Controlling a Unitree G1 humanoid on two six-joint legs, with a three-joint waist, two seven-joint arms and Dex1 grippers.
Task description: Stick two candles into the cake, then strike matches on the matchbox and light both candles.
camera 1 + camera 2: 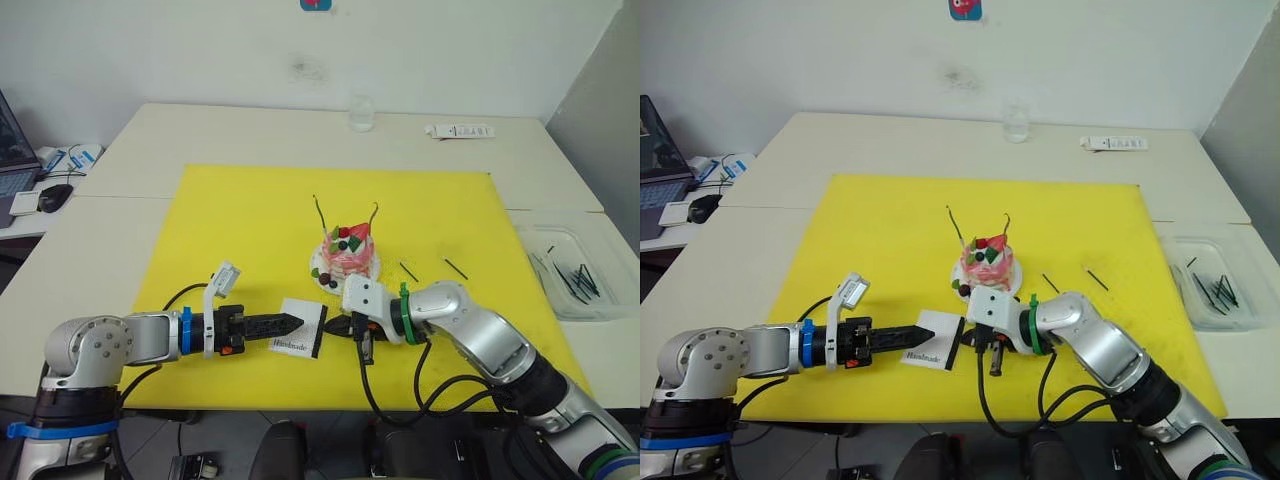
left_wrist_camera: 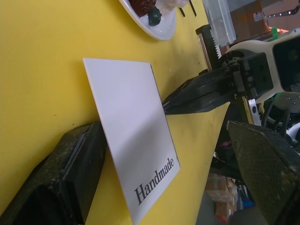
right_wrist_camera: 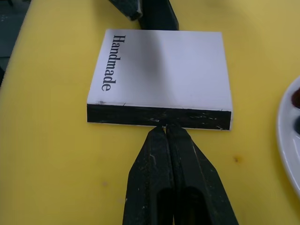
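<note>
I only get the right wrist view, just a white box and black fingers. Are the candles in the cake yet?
Observer: Yes, both candles stand in the cake, and neither shows a flame.
Operator: Any spare matches?
Observer: Two matches lie on the yellow mat, to the right of the cake.
Operator: What's my other hand doing?
Observer: The left hand is open, with one finger against the matchbox.
</note>
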